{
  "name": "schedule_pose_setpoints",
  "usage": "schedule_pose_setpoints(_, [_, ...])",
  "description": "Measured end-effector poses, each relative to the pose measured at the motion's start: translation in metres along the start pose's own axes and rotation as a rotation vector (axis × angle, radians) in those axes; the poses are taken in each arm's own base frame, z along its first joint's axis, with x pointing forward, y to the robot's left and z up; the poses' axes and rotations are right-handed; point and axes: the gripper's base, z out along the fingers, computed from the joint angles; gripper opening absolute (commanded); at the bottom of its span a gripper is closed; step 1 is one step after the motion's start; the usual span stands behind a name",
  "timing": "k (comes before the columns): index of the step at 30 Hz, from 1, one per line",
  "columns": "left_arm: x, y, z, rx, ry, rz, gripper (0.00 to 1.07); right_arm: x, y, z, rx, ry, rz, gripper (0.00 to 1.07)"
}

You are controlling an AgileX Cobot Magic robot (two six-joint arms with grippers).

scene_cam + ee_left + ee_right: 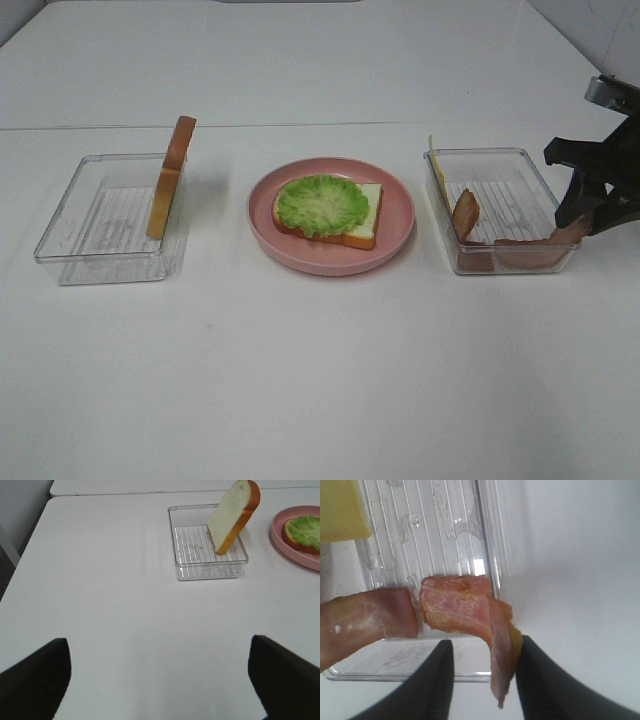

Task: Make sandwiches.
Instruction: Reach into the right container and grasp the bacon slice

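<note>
Right wrist view: right gripper (pixel 485 645) half-closed around a bacon strip (pixel 460 605); one finger touches it, the other stands apart. Left gripper (pixel 159 642) gapes wide; holds nothing.

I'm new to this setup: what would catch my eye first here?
A lettuce leaf on a bread slice sits on the pink plate at centre. In the left tray a second slice stands on edge, leaning on its wall. At the right tray's outer edge, a bacon strip hangs between the right gripper's jaws.
</note>
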Motion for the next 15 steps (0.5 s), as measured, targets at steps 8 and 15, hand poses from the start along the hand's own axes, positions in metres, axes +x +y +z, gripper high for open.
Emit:
schedule_pose_setpoints(8, [0.0,0.0,0.0,0.0,0.0,0.0,0.88,-0.0005,-0.0006,0.0,0.007,-0.006,0.01,0.0])
schedule_pose_setpoints(15, [0.0,0.0,0.0,0.0,0.0,0.0,0.88,-0.0004,-0.0006,0.0,0.007,-0.005,0.01,0.0])
